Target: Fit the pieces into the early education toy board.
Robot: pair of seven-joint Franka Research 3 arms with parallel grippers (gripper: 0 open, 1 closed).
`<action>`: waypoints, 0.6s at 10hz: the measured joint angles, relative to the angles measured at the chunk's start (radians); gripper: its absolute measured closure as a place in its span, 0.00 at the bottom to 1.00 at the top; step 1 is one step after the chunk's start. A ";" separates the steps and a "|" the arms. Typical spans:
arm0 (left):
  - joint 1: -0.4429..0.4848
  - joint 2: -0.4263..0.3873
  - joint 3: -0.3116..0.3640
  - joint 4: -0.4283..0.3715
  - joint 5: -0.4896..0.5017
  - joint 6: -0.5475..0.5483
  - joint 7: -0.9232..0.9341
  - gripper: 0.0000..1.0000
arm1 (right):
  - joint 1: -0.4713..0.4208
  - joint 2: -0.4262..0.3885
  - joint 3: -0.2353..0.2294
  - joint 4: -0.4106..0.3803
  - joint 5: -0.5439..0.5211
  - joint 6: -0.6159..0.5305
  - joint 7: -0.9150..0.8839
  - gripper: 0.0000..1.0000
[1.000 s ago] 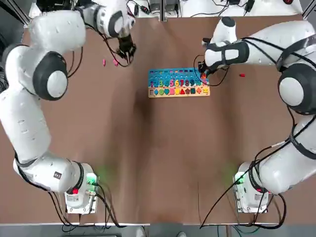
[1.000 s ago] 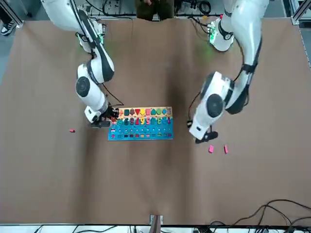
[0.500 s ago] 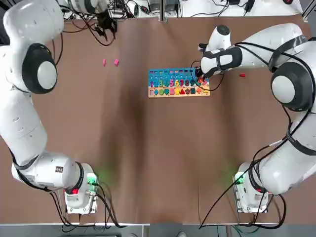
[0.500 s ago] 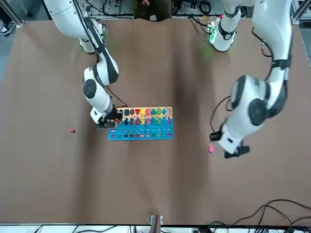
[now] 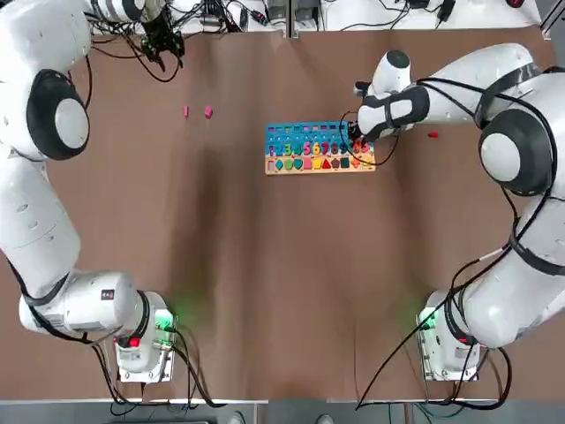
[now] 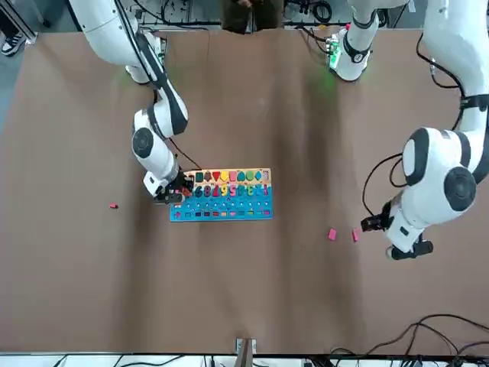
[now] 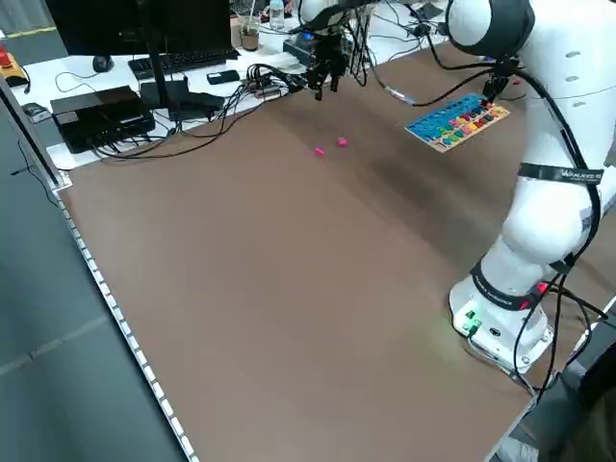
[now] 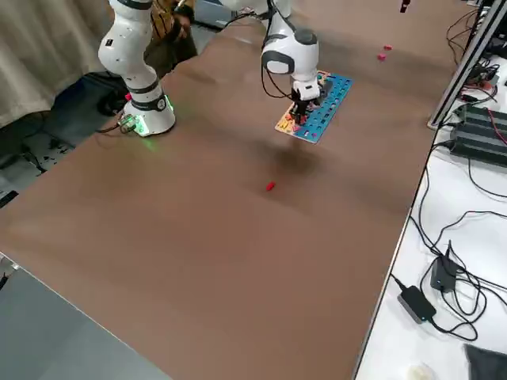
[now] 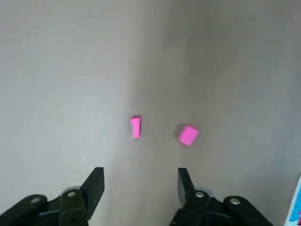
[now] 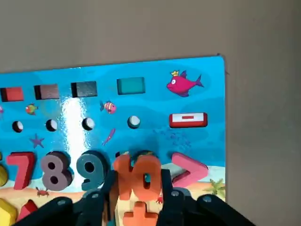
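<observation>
The early education toy board (image 5: 320,147) lies flat at the far middle of the table, blue on top with a tan lower edge (image 10: 141,103). My right gripper (image 5: 357,146) hangs low over its right end, shut on an orange "10" piece (image 10: 138,178), which sits among the number row. Two pink pieces (image 5: 186,111) (image 5: 207,111) lie loose on the table left of the board. My left gripper (image 5: 164,44) hovers beyond them near the far left corner, open and with nothing between its fingers; both pink pieces (image 9: 136,127) (image 9: 188,135) show below it. A red piece (image 5: 433,134) lies right of the board.
Cables, a monitor and black boxes (image 7: 101,111) crowd the bench beyond the table's far edge. A power adapter and cords (image 8: 417,303) lie on the white bench beyond the far edge. Both arm bases (image 5: 141,340) (image 5: 450,340) stand at the near edge.
My left gripper has opened and swung away from the pink pieces toward the far left corner. The right gripper has shifted only slightly at the board's right end.
</observation>
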 joint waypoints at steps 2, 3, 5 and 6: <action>0.022 0.014 0.000 -0.046 0.000 0.059 0.040 0.30 | 0.000 0.010 0.003 0.002 0.001 0.015 0.000 0.60; 0.022 0.018 -0.001 -0.082 0.000 0.100 0.046 0.30 | 0.002 0.012 0.007 0.002 0.002 0.017 0.000 0.60; 0.021 0.026 -0.005 -0.165 0.000 0.201 0.049 0.30 | 0.005 0.014 0.011 0.002 0.003 0.018 0.000 0.60; 0.020 0.032 -0.006 -0.206 0.000 0.253 0.049 0.31 | 0.005 0.016 0.011 0.002 0.003 0.018 0.000 0.60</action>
